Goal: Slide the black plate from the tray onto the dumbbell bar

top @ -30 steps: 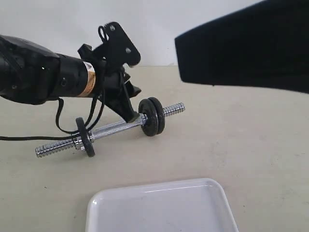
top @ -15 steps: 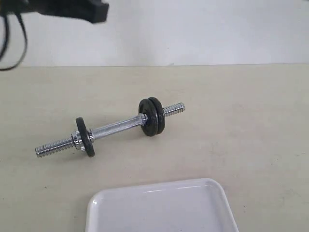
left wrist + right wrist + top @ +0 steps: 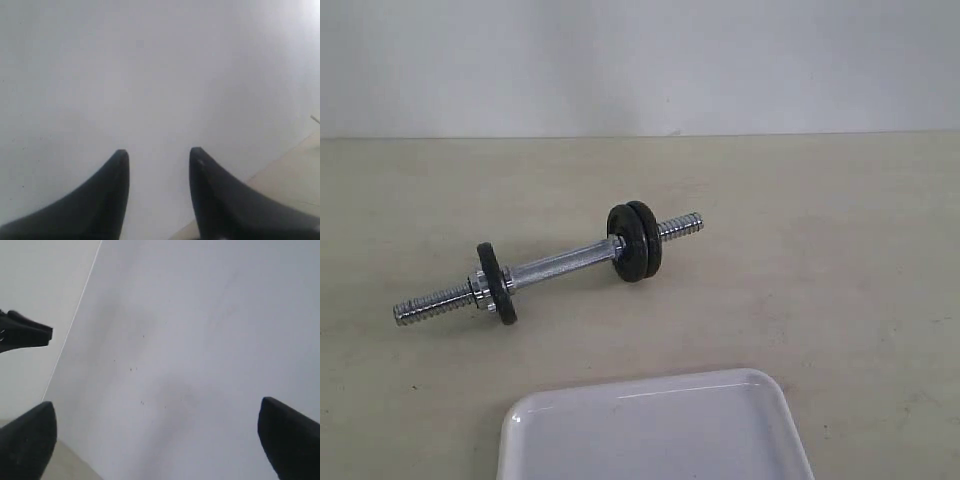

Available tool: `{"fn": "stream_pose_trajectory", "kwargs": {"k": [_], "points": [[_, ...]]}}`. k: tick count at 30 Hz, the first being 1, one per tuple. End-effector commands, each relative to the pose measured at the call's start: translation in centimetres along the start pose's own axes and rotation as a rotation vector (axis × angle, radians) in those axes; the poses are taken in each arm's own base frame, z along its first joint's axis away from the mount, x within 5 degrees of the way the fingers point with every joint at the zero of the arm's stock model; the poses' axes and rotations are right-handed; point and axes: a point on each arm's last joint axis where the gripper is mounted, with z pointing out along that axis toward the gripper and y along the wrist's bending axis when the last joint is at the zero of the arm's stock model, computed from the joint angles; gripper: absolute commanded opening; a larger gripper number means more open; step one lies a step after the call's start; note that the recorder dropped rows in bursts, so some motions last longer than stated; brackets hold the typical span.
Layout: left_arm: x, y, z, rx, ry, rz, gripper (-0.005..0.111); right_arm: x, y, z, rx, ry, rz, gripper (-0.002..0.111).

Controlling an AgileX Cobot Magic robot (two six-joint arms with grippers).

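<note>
The chrome dumbbell bar (image 3: pixel 560 267) lies slantwise on the beige table in the exterior view. It carries one black plate (image 3: pixel 496 283) near its left threaded end and two more side by side (image 3: pixel 636 241) near its right end. I cannot tell which of these came from the tray. The part of the white tray (image 3: pixel 650 435) that shows at the front edge holds nothing. Neither arm appears in the exterior view. My left gripper (image 3: pixel 158 151) faces a white wall, open, with nothing between its fingers. My right gripper (image 3: pixel 157 403) is wide open and also faces the wall.
A pale wall rises behind the table (image 3: pixel 820 250). A strip of beige tabletop (image 3: pixel 295 175) shows in the left wrist view. A black part (image 3: pixel 25 332), probably the other arm, juts into the right wrist view.
The left arm has lifted away from the bar, up and to the left, out of the exterior view. The dark right arm has also left the view. Bar and plates have not moved.
</note>
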Motion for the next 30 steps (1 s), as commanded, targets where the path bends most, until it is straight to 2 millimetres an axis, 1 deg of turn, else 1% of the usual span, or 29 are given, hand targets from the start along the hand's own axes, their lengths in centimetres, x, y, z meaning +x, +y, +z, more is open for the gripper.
{"fn": "stream_pose_trajectory", "kwargs": {"k": [1, 5, 8, 10, 13, 15, 19, 21, 24, 26, 30], "points": [[1.5, -0.9, -4.7, 0.011, -0.054, -0.046, 0.035, -0.8, 1.1, -3.5, 0.05, -0.079, -0.08, 0.105], [2.8, -1.4, -8.1, -0.004, -0.115, -0.084, 0.034, -0.4, 1.0, -3.6, 0.055, -0.019, -0.094, 0.105], [4.1, -1.3, -9.8, -0.052, -0.14, -0.083, 0.034, 0.6, 0.8, -3.6, 0.069, 0.1, -0.17, 0.105], [5.1, -0.8, -10.6, -0.139, -0.143, -0.069, 0.034, 1.3, 0.1, -3.6, 0.142, 0.158, -0.192, 0.105], [6.9, 0.2, -11.1, -0.275, -0.108, -0.038, 0.034, 2.3, -1.0, -3.3, 0.264, 0.189, -0.148, 0.105], [8.2, 0.7, -11.1, -0.351, -0.069, -0.047, 0.034, 3.2, -1.3, -3.0, 0.298, 0.211, -0.151, 0.105], [10.5, 1.2, -11.1, -0.431, 0.001, -0.053, 0.034, 5.8, -1.3, -1.8, 0.297, 0.256, -0.158, 0.105], [11.5, 1.4, -11.3, -0.476, 0.029, -0.053, 0.034, 7.1, -1.2, -1.2, 0.298, 0.264, -0.128, 0.105], [12.2, 2.2, -11.7, -0.58, 0.035, -0.115, 0.033, 9.2, -1.1, -0.3, 0.325, 0.222, -0.022, 0.105], [12.5, 2.4, -11.9, -0.614, 0.039, -0.133, 0.033, 10.6, -1.0, 0.3, 0.352, 0.161, 0.054, 0.105], [12.7, 2.2, -11.7, -0.589, 0.045, -0.13, 0.033, 13.7, -0.6, 1.0, 0.387, 0.064, 0.171, 0.105]]}}
